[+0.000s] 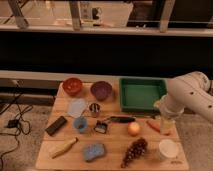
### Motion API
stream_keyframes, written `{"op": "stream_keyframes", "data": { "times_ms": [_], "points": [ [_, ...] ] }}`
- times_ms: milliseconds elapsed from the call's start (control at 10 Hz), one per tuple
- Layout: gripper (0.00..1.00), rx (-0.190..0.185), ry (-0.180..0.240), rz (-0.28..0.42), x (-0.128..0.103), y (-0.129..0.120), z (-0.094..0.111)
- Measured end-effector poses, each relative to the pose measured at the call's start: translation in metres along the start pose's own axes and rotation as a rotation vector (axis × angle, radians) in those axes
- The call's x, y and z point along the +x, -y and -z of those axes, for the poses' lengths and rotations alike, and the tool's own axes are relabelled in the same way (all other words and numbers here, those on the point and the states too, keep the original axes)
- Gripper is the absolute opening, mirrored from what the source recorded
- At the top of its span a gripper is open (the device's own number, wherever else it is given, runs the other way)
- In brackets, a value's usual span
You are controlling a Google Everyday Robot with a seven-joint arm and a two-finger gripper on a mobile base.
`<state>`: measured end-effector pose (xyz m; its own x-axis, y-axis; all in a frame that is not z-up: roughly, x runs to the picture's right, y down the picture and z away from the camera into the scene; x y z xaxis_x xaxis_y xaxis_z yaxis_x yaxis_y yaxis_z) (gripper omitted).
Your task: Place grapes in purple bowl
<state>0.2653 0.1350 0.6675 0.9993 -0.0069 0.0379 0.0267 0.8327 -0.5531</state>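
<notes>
dark grapes (134, 151) front-right — purple bowl (101, 90) far-centre

My arm (191, 94) is white, and my gripper (166, 125) is pale and yellowish where it hangs over the right side of the light brown wood table (112, 159). The grapes (134, 151) are dark reddish purple. The purple bowl (101, 90) is a dull purple, and the bowl beside it (72, 86) is red-orange. The tray (142, 94) is green. The round fruit (133, 129) is orange-yellow and the carrot (153, 125) is orange. The small cup (80, 123) and the sponge (94, 151) are blue. The big cup (168, 149) is white. The block (56, 125) is black.
</notes>
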Motion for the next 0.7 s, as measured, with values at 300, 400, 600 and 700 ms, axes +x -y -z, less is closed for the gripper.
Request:
{"op": "stream_keyframes", "data": {
  "times_ms": [300,400,600,700],
  "points": [
    [0.8,-0.005,0.0,0.012,-0.002,-0.003,-0.002],
    [0.8,-0.006,-0.002,0.016,-0.003,-0.003,-0.002],
    [0.8,-0.011,-0.008,0.043,-0.006,-0.008,-0.005],
    [0.8,-0.015,-0.014,0.073,-0.01,-0.013,-0.007]
  ]
}}
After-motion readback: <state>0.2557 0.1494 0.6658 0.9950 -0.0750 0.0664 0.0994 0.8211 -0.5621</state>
